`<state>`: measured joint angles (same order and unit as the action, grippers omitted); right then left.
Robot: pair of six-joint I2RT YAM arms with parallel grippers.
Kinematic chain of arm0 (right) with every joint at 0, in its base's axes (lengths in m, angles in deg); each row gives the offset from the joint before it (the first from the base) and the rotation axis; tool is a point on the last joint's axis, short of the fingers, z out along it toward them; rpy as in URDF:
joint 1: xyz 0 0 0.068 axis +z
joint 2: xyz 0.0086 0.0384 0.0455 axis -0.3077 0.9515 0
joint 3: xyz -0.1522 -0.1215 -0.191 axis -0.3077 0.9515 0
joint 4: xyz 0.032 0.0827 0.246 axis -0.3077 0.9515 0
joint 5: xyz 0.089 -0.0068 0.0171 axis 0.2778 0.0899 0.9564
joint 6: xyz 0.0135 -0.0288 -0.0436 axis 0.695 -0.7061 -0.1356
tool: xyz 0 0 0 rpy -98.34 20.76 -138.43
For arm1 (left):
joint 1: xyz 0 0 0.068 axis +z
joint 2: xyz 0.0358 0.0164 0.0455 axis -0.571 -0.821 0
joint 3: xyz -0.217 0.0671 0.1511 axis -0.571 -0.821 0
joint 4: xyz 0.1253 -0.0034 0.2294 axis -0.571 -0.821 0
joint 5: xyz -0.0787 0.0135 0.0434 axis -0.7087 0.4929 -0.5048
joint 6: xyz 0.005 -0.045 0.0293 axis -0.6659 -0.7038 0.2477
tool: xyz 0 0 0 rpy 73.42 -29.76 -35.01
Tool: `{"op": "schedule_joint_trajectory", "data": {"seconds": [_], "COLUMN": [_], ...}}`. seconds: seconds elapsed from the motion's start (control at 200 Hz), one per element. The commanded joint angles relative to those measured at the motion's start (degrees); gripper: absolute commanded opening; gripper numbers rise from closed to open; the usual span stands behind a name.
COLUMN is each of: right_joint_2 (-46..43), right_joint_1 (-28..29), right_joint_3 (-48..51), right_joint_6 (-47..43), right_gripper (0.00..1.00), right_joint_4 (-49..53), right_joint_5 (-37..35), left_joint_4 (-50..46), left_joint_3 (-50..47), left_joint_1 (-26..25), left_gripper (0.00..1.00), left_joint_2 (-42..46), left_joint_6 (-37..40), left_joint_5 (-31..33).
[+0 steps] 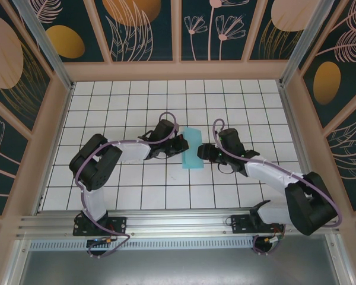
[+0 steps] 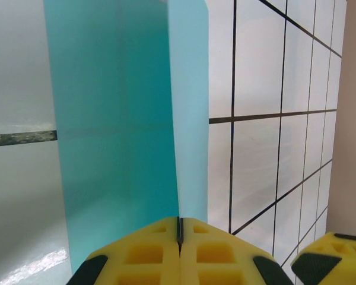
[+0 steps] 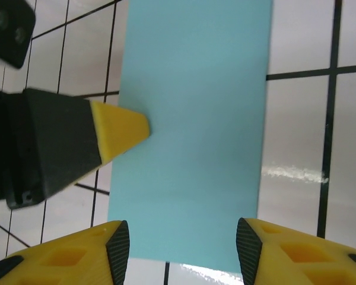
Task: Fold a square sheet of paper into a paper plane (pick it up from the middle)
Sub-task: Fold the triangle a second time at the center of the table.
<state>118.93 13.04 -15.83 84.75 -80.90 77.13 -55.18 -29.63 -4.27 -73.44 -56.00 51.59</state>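
While the left gripper pinches a long edge of the half-folded square sheet of paper on the table, the right gripper hovers by its other long edge, part-open and empty. Nose-corner folds likely follow, needing true alignment.

In my left wrist view the square sheet of paper runs off the top edge. The strip nipped by my left gripper is lost between the pressed pads, which the bottom edge crops. The tiles at the left of that frame are a hazy blur. A yellow block in the lower right corner is cut off, but it is a finger of my right gripper. In my right wrist view the sheet also leaves the top, and the bottom edge crops my right gripper. From above, my fingertips are too small to read.
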Motion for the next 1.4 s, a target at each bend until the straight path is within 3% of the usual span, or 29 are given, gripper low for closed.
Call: {"op": "schedule_joint_trajectory", "data": {"seconds": [0.0, 0.16, 0.36, 0.736, 0.966, 1.196, 1.391], "right_joint_2": [-2.1, -4.3, -5.4, 5.8, 10.7, 13.1, 12.7], "right_joint_1": [3.2, 11.9, 21.6, 27.2, 29.0, 29.2, 29.4], "right_joint_3": [2.4, 5.6, 8.5, 3.5, 1.7, 0.1, 0.0], "right_joint_6": [-2.3, -7.4, -15.9, -28.5, -29.4, -29.9, -29.3], "right_gripper": [0.52, 0.51, 0.55, 0.59, 0.6, 0.53, 0.4], "right_joint_4": [-3.0, -7.8, -14.4, -16.7, -18.1, -18.4, -18.2], "right_joint_5": [-0.8, -9.0, -25.3, -31.0, -42.2, -42.6, -42.1], "left_joint_4": [-0.3, -1.9, -3.5, -3.1, -3.1, -3.1, -3.1], "left_joint_3": [-0.6, 1.4, 2.9, 2.6, 2.6, 2.7, 2.8], "left_joint_1": [1.0, 1.3, 1.3, 1.3, 1.2, 1.2, 1.2], "left_gripper": [0.04, 0.05, 0.04, 0.05, 0.06, 0.07, 0.08], "left_joint_2": [1.9, 0.9, 0.5, 0.3, 0.2, -0.1, -0.1], "left_joint_6": [1.4, 1.9, 2.2, 1.6, 1.5, 1.5, 1.4], "left_joint_5": [-2.8, -3.7, -3.3, -3.8, -3.7, -4.1, -3.8]}}
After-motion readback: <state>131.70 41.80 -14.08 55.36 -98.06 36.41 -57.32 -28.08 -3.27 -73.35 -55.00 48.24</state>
